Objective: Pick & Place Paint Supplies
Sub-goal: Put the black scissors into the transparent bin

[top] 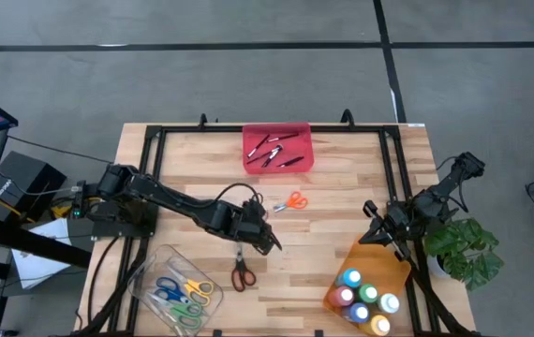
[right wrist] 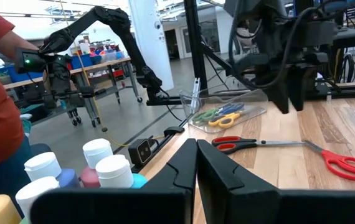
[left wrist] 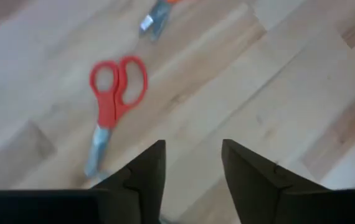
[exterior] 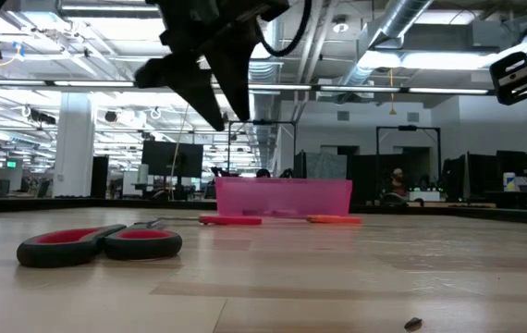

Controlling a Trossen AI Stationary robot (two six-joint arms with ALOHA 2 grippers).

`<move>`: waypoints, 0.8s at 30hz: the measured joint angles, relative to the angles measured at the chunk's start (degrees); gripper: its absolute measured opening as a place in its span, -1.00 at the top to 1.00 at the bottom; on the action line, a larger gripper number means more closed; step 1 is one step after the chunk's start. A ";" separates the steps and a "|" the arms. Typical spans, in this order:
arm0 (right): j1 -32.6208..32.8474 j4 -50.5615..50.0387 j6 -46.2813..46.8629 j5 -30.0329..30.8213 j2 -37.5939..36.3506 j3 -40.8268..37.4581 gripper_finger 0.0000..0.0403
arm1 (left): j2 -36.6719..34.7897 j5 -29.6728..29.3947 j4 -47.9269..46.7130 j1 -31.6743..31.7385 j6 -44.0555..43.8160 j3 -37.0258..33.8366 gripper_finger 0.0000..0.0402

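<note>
Red-handled scissors (top: 241, 272) lie just beside the open left end effector (top: 269, 241).

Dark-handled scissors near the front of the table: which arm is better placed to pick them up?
Left. Its open tool hangs beside the scissors; the right tool is shut over the orange tray.

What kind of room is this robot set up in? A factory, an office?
Most likely a large open robotics lab or workshop. Bare ceiling ducts run overhead, another robot arm stands at a bench behind, and the wooden table sits inside a black metal frame.
</note>
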 joint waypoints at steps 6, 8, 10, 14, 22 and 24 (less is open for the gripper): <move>0.02 0.00 0.02 -0.01 -0.01 0.02 0.96 | 0.02 2.04 -1.56 -0.31 -17.09 0.00 0.08; 0.02 0.00 0.02 0.00 0.00 0.01 0.96 | 0.57 3.83 -1.28 -0.82 -20.80 0.00 0.06; 0.01 0.00 0.02 -0.01 0.01 0.02 0.96 | 1.52 6.13 -1.77 -1.51 -23.10 -0.02 0.05; 0.02 0.00 0.02 0.01 0.01 0.02 0.96 | 3.89 11.38 -2.01 -2.35 -24.66 -0.02 0.05; 0.01 0.00 0.02 0.01 0.00 0.02 0.96 | 7.49 16.81 -2.69 -2.60 -29.45 -0.07 0.05; 0.02 0.00 0.00 0.01 0.01 0.02 0.96 | 7.79 16.94 -3.16 -2.56 -30.18 -0.07 0.05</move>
